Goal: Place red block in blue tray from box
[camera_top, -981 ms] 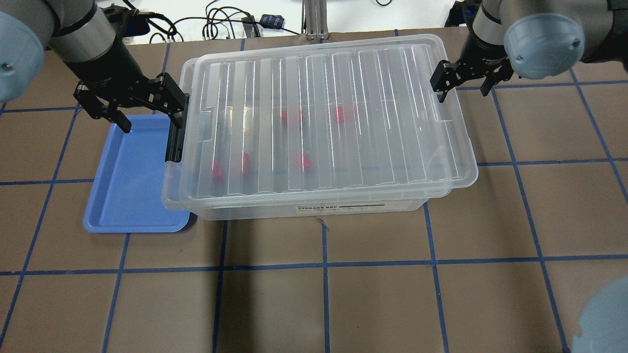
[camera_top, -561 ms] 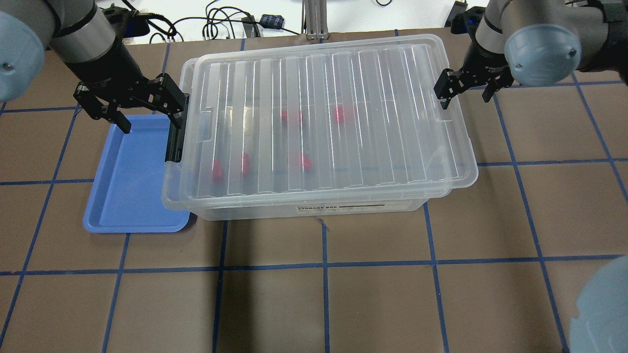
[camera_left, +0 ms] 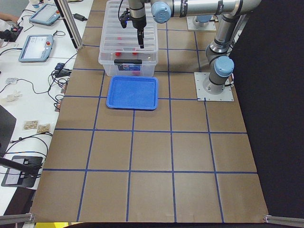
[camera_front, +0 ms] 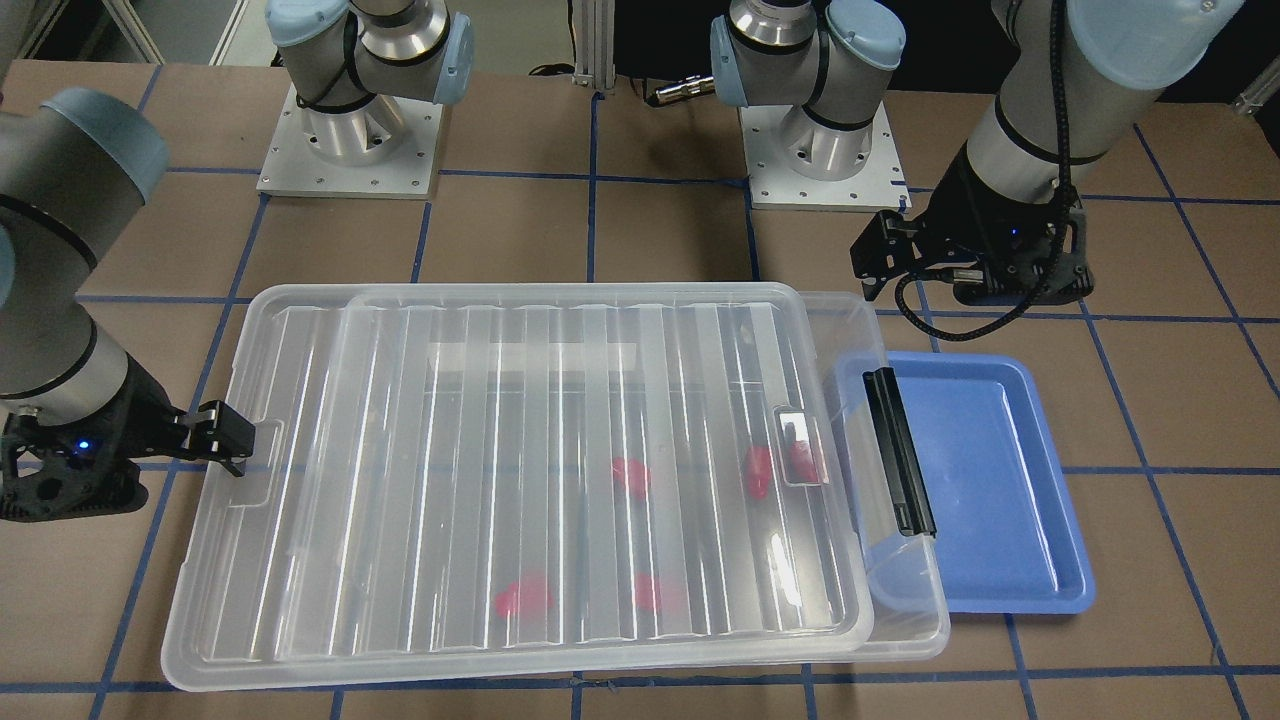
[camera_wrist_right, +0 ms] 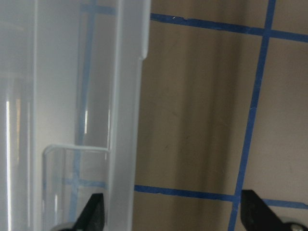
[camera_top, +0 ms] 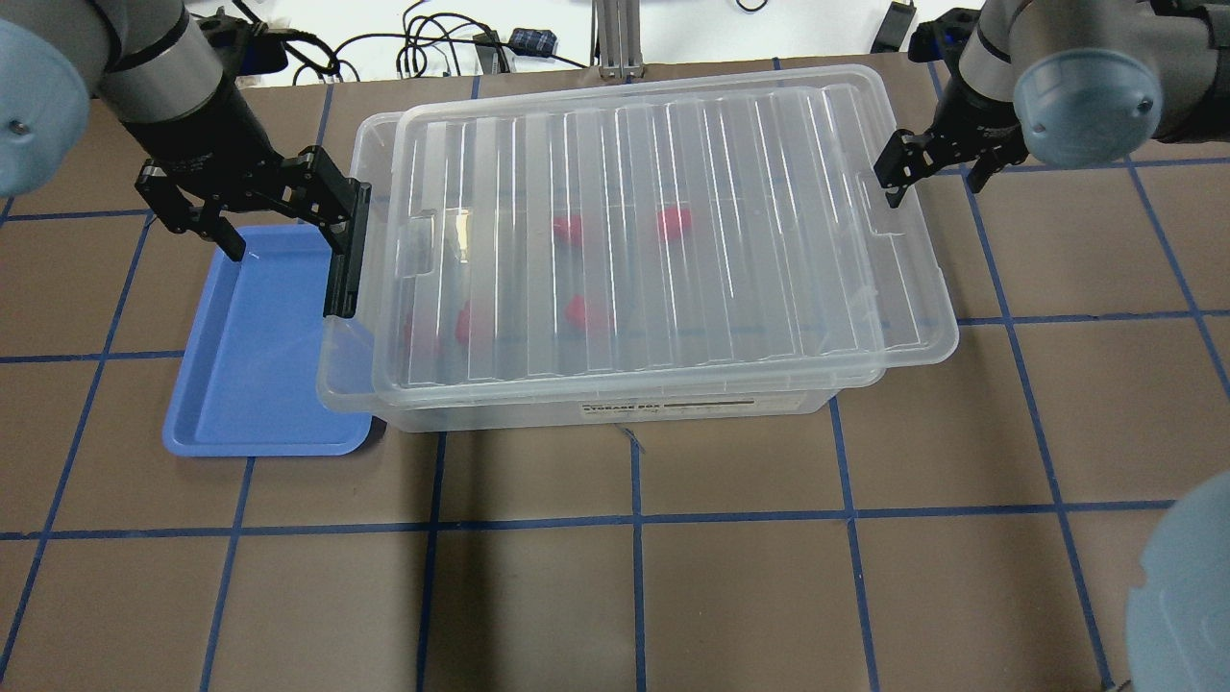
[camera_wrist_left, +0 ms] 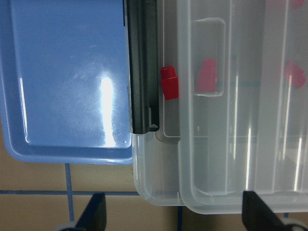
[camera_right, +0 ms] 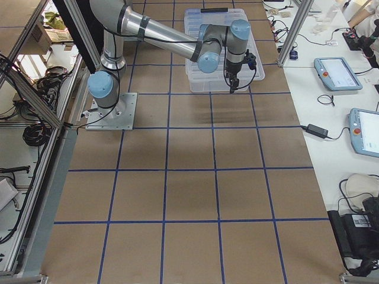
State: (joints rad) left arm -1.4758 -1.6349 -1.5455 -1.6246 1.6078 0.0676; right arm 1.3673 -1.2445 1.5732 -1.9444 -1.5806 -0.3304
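The clear box [camera_top: 615, 411] sits mid-table with its ribbed lid [camera_top: 673, 221] shifted toward my right, which uncovers a strip by the black latch bar [camera_top: 344, 259]. Several red blocks [camera_top: 673, 223] show blurred through the lid. One red block [camera_wrist_left: 169, 89] lies in the uncovered strip. The blue tray [camera_top: 259, 356] is empty and touches the box's latch end. My left gripper [camera_top: 288, 235] is open and empty above the tray's far edge and the latch. My right gripper [camera_top: 934, 190] is open, with one finger [camera_top: 894, 187] at the lid's right handle edge.
Brown table with a blue tape grid. Cables [camera_top: 423, 48] lie beyond the far edge. The two arm bases [camera_front: 350, 140] stand behind the box in the front-facing view. Open table surface [camera_top: 634, 596] stretches in front of the box.
The lid has slid toward my right, off the latch end, and the right gripper moved right with it. The left gripper stayed at about the same height and open.
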